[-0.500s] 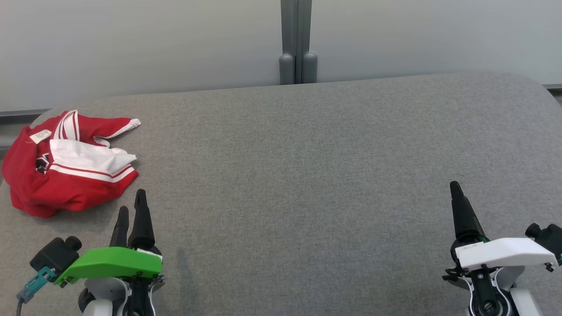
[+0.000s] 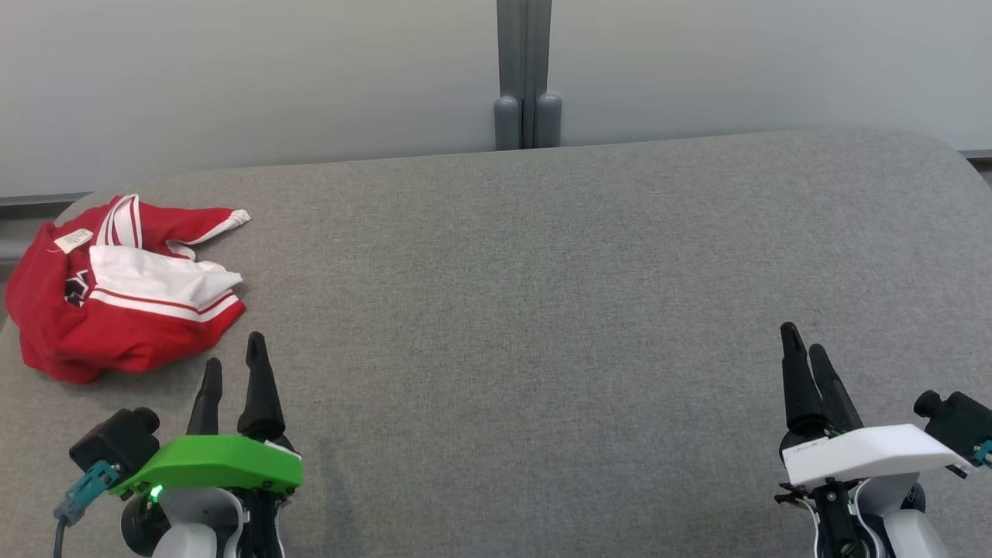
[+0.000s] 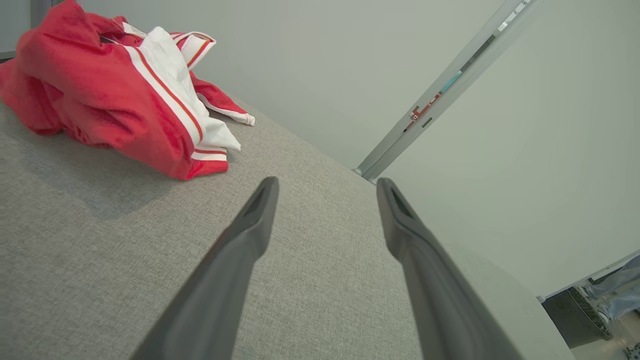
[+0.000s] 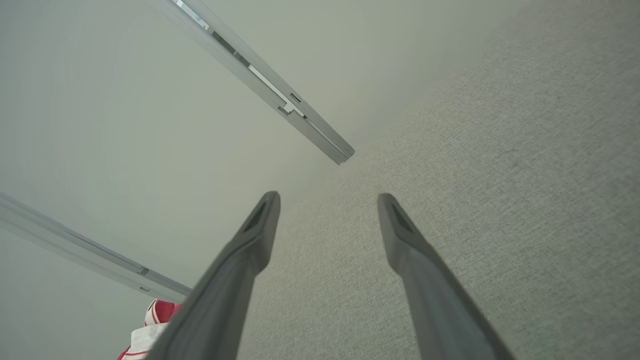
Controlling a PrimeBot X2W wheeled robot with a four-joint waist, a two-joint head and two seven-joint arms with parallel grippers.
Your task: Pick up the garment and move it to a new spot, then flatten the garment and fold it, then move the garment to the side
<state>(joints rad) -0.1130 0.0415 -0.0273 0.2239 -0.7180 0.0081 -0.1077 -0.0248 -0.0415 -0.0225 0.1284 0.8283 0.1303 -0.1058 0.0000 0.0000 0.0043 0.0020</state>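
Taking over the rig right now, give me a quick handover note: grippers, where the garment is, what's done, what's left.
Left gripper: open, empty, just short of the garment's near edge, not touching it.
Right gripper: open, empty, over the right side of the table, far from the garment.
Garment: red and white, crumpled in a heap at the far left corner of the grey table.
Done: nothing yet.
Left: pick up, move to a new spot, flatten, fold, set aside.
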